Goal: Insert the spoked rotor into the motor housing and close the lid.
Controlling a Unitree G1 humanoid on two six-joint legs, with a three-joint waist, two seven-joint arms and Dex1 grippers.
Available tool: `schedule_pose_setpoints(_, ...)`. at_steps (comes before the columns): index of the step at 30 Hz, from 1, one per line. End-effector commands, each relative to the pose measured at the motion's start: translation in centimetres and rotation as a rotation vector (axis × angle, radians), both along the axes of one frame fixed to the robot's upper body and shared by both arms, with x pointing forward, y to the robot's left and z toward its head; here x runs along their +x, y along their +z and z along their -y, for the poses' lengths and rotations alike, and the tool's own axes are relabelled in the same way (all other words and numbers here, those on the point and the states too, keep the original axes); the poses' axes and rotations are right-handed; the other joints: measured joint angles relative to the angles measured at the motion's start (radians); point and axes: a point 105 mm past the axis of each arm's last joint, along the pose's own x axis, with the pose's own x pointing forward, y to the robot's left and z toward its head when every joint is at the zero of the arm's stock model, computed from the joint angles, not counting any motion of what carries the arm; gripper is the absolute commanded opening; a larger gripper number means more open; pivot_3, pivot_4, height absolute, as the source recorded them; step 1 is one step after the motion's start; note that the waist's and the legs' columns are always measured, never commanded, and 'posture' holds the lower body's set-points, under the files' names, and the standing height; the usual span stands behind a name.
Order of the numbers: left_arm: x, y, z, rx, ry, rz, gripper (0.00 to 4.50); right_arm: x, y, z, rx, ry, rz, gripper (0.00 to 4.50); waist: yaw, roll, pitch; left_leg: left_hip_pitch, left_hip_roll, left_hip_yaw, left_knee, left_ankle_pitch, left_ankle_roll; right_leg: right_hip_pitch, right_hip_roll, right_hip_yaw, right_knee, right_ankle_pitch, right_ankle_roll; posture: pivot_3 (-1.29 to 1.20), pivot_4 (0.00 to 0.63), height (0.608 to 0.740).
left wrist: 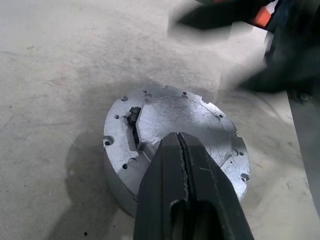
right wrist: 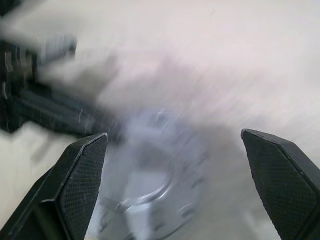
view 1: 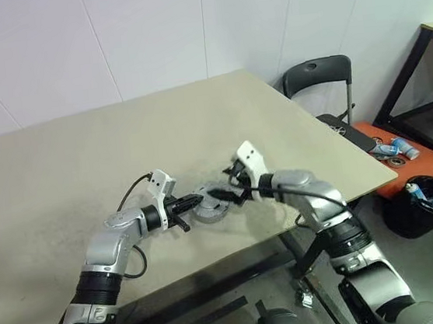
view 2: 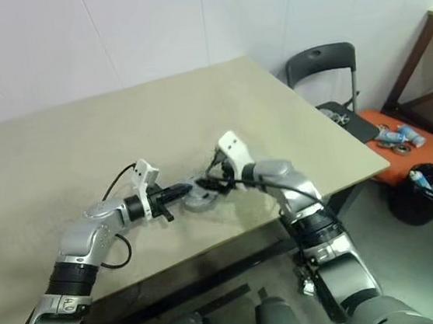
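Observation:
The motor housing point(left wrist: 116, 165) is a round silver disc on the table, near its front edge. A flat silver lid point(left wrist: 175, 115) with small holes covers its top, with a dark notch at one side. The spoked rotor is hidden. My left gripper point(left wrist: 181, 137) is shut with nothing in it, its tips over the lid's near part. From the other side, my right gripper point(view 1: 221, 193) hovers just above the housing point(view 1: 210, 209), wide open and empty. In the right wrist view the housing point(right wrist: 155, 185) lies blurred between the two fingers.
The beige table point(view 1: 84, 169) ends close in front of the housing on my side and at the right. Beyond the right edge stand a black chair point(view 1: 318, 80), an orange stool point(view 1: 424, 160) with small bottles, and a black bin point(view 1: 425, 205).

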Motion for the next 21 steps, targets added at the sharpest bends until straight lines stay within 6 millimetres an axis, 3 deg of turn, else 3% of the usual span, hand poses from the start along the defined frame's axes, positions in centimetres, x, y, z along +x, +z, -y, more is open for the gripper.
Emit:
schedule_pose_setpoints(1, -0.1, -2.3, -0.4, 0.064, 0.028, -0.071, 0.00, 0.1, 3.9, 0.9, 0.092, 0.002, 0.029, 4.46, 0.006, 0.000, 0.000, -0.001, 0.000, 0.000, 0.000, 0.000, 0.000, -0.001, 0.000, -0.001, 0.000, 0.000, 0.000, 0.00, 0.000, 0.740)
schedule_pose_setpoints(4, 0.0, -2.4, -0.3, 0.063, 0.031, -0.072, 0.00, -0.5, 3.1, 1.9, 0.132, -0.004, -0.106, 4.46, 0.018, 0.000, 0.000, -0.003, 0.000, -0.001, 0.000, 0.000, 0.000, -0.002, 0.000, -0.001, -0.001, 0.000, 0.000, 0.00, 0.000, 0.740)
schedule_pose_setpoints(11, 0.1, -2.4, -0.1, 0.058, 0.038, -0.069, 0.00, -3.0, -1.3, 3.9, 0.356, -0.092, -0.642, 4.46, 0.022, 0.001, -0.001, -0.006, 0.000, 0.000, 0.000, 0.000, 0.000, -0.004, -0.006, -0.003, -0.001, 0.000, -0.001, 0.00, 0.000, 0.740)
schedule_pose_setpoints(16, 0.0, -2.5, -0.4, 0.064, 0.043, -0.072, 0.00, -3.7, -2.4, 3.8, 0.480, -0.128, -0.792, 4.46, 0.021, 0.006, -0.002, -0.007, 0.000, 0.001, 0.000, -0.002, -0.003, -0.005, -0.009, -0.006, -0.001, 0.000, -0.001, 0.00, 0.000, 0.740)
schedule_pose_setpoints(21, 0.0, -2.5, -0.6, 0.071, 0.046, -0.071, 0.00, -4.1, -3.4, 3.0, 0.485, -0.156, -0.837, 4.46, 0.020, 0.009, -0.002, -0.008, 0.000, 0.001, 0.000, 0.000, 0.000, -0.005, -0.009, -0.007, -0.001, 0.000, -0.001, 0.00, 0.000, 0.740)
